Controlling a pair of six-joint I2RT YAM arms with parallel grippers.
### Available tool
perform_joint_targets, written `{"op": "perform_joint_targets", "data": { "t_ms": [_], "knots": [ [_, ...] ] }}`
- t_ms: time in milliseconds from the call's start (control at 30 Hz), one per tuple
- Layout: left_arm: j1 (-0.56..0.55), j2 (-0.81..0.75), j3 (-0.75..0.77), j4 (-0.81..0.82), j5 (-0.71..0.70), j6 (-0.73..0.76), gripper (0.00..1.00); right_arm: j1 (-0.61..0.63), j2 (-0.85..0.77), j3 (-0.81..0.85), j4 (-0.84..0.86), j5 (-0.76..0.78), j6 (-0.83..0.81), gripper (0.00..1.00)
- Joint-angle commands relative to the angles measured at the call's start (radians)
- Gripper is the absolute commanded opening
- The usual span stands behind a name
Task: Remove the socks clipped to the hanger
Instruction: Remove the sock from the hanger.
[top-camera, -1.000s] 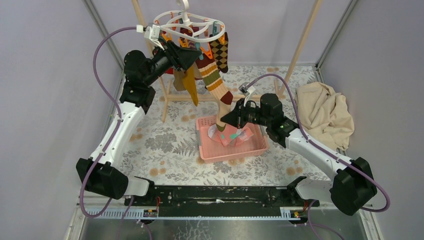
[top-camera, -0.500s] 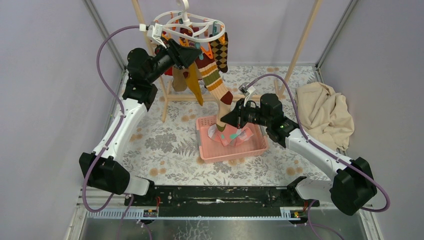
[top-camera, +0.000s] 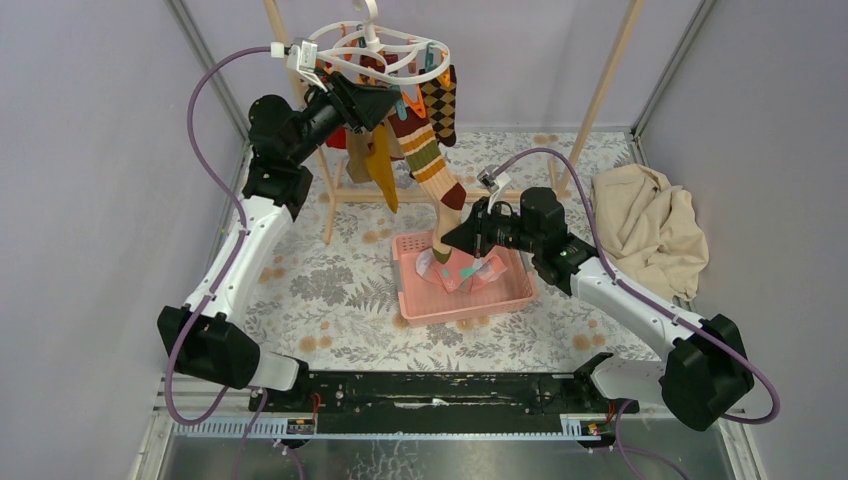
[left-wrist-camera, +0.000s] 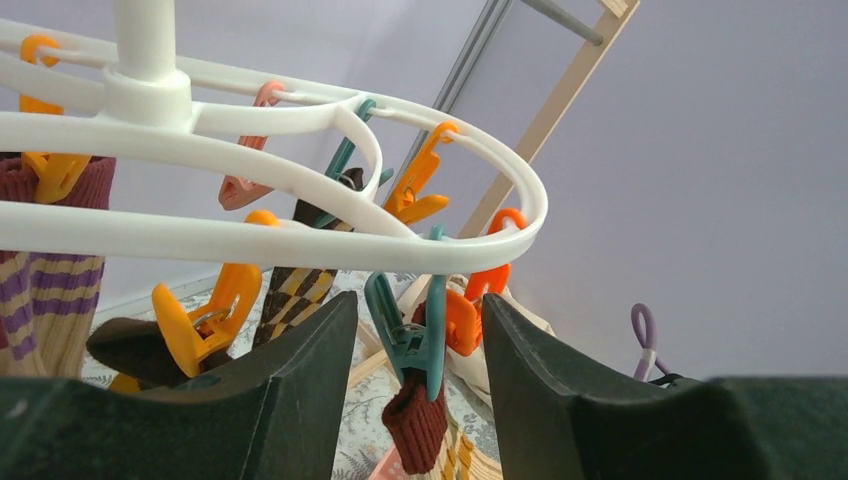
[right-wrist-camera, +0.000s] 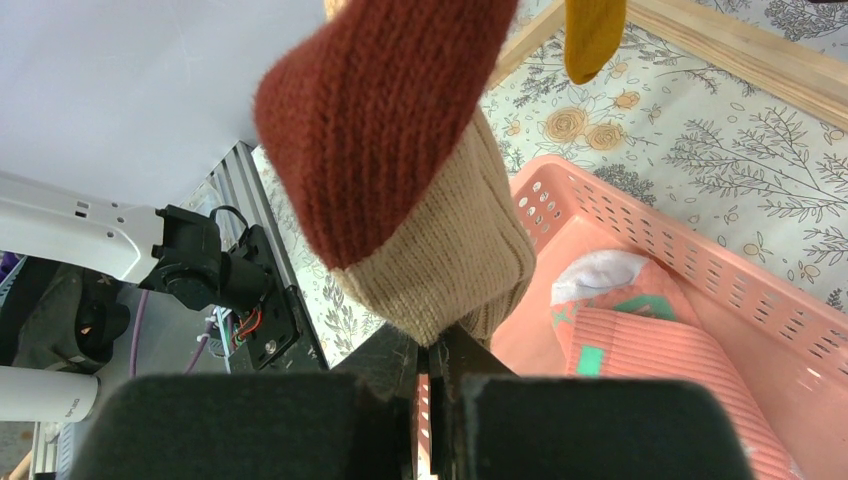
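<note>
You have bright, even, diffuse light in all three views; shadows on the tabletop (top-camera: 330, 290) are faint and soft-edged. The white hanger (left-wrist-camera: 300, 240) keeps its detail. The left tool (left-wrist-camera: 418, 305) and right tool (right-wrist-camera: 432, 360) read dark and slightly soft near the lens; the sock (right-wrist-camera: 400, 150) knit stays sharp.

Hanger (top-camera: 372, 42): white oval ring, hung level; orange, teal and pink clips.
Socks (top-camera: 440, 100): clipped beneath the ring, hanging down.
Striped sock (top-camera: 428, 160): longest, slanting rightward.
</note>
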Motion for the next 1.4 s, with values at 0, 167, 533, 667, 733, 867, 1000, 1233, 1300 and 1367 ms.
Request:
{"op": "perform_joint_targets", "data": {
  "t_ms": [0, 167, 533, 667, 733, 867, 1000, 1233, 1300, 1367],
  "knots": [
    [0.005, 0.01, 0.037, 0.083, -0.003, -0.013, 0.56, -0.002, -0.001, 0.004, 0.05, -0.002, -0.001, 0.0],
    [0.005, 0.02, 0.032, 0.099, 0.004, -0.025, 0.52, -0.002, 0.002, 0.009, 0.042, -0.003, -0.004, 0.0],
    [0.005, 0.024, 0.026, 0.121, -0.001, -0.036, 0.46, -0.002, 0.004, 0.01, 0.032, -0.003, -0.012, 0.0],
    [0.005, 0.025, 0.027, 0.125, -0.007, -0.039, 0.44, -0.002, 0.005, 0.013, 0.032, -0.005, -0.013, 0.0],
    [0.005, 0.028, 0.029, 0.127, -0.005, -0.041, 0.42, -0.003, 0.006, 0.015, 0.029, -0.006, -0.015, 0.0],
    [0.005, 0.032, 0.031, 0.127, -0.006, -0.043, 0.35, -0.002, 0.008, 0.015, 0.028, -0.007, -0.018, 0.0],
    [0.005, 0.033, 0.033, 0.126, -0.007, -0.043, 0.28, -0.002, 0.013, 0.015, 0.028, -0.007, -0.018, 0.0],
    [0.005, 0.039, 0.04, 0.117, -0.005, -0.042, 0.06, -0.002, 0.019, 0.021, 0.028, -0.009, -0.02, 0.0],
    [0.005, 0.038, 0.039, 0.115, -0.006, -0.04, 0.06, -0.003, 0.019, 0.021, 0.028, -0.012, -0.019, 0.0],
    [0.005, 0.037, 0.038, 0.111, -0.006, -0.036, 0.06, -0.002, 0.017, 0.02, 0.023, -0.013, -0.019, 0.0]
  ]
}}
